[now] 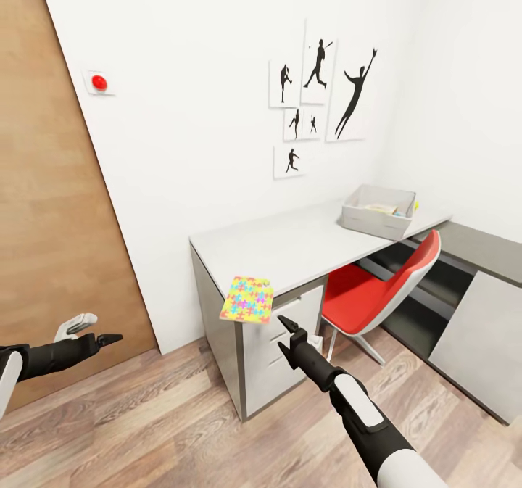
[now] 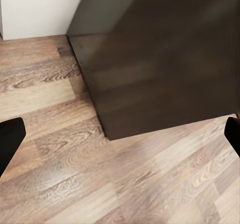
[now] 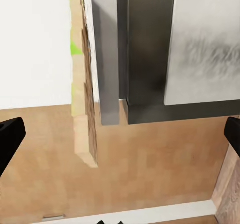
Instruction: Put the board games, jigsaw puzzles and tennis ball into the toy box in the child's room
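The long white-topped table (image 1: 290, 245) with pale grey drawer fronts stands against the white wall and serves as the landmark. At its far end, close to the wall corner, rests the shallow light-grey toy box (image 1: 377, 212) with sloping sides, and flat items lie inside it, too small to tell apart. At the table's near front edge, above the drawers, a thin flat jigsaw puzzle (image 1: 247, 299) of yellow, green, pink and blue interlocking pieces sits tilted and overhangs the edge; whether it rests on the tabletop or hangs free cannot be told. Just beside and below it, in front of the drawers, is the black right gripper (image 1: 284, 323), its fingers spread wide apart in the right wrist view and gripping nothing, with the puzzle seen edge-on between them (image 3: 82, 99). A red chair (image 1: 380, 285) with a white shell is tucked under the table's far half. Well away from the table, before the brown wooden door (image 1: 51, 205), the left gripper (image 1: 109, 340) hangs over the wooden floor (image 2: 75, 184), its jaws wide open and empty.
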### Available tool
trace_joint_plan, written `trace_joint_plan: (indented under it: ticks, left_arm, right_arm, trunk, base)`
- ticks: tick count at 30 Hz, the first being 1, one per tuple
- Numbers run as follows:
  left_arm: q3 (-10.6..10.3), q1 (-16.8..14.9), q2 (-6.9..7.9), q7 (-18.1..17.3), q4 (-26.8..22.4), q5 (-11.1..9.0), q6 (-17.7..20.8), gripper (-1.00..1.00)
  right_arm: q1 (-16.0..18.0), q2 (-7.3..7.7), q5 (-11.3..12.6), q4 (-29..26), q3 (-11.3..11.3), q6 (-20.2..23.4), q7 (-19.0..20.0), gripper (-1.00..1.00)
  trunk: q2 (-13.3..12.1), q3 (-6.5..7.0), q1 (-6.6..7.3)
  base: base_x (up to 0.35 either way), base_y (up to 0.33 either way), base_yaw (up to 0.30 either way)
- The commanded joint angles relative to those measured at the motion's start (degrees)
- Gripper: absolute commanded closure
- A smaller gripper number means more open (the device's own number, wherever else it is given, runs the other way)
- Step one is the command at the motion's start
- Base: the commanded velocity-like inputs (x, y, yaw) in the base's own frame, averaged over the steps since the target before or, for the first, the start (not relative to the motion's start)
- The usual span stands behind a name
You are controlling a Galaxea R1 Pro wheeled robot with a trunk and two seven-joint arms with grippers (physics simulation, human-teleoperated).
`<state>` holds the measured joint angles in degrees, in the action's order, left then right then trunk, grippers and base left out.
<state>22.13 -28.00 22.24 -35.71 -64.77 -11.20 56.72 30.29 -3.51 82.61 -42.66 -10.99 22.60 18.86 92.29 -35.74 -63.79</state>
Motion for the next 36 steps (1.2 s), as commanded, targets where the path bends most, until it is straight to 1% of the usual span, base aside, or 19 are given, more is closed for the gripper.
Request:
trace_joint_plan:
  ticks: [1,14,28,36]
  left_arm:
    - [0.1,0.0,0.00,-0.1,0.0,0.0,0.3,-1.00]
    - [0.0,0.0,0.00,-0.1,0.0,0.0,0.3,-1.00]
    - [0.0,0.0,-0.08,-0.2,0.0,-0.2,0.3,-1.00]
    - [0.0,0.0,-0.09,-0.2,0.0,-0.2,0.3,-1.00]
  right_arm:
    - [0.0,0.00,0.4,0.0,0.0,0.2,0.1,-1.00]
    - [0.0,-0.15,0.3,0.0,0.0,0.1,0.0,-1.00]
    - [0.0,0.11,0.3,0.1,0.2,0.2,0.0,-1.00]
    - [0.0,0.00,0.2,0.1,0.2,0.2,-0.1,-1.00]
  trunk:
    - [-0.4,0.13,0.23]
    - [-5.6,2.46,3.09]
    - [-5.6,2.46,3.09]
    - [-5.6,2.46,3.09]
  base:
    - [0.000,0.000,0.000]
    - [0.000,0.000,0.000]
    - [0.000,0.000,0.000]
    - [0.000,0.000,0.000]
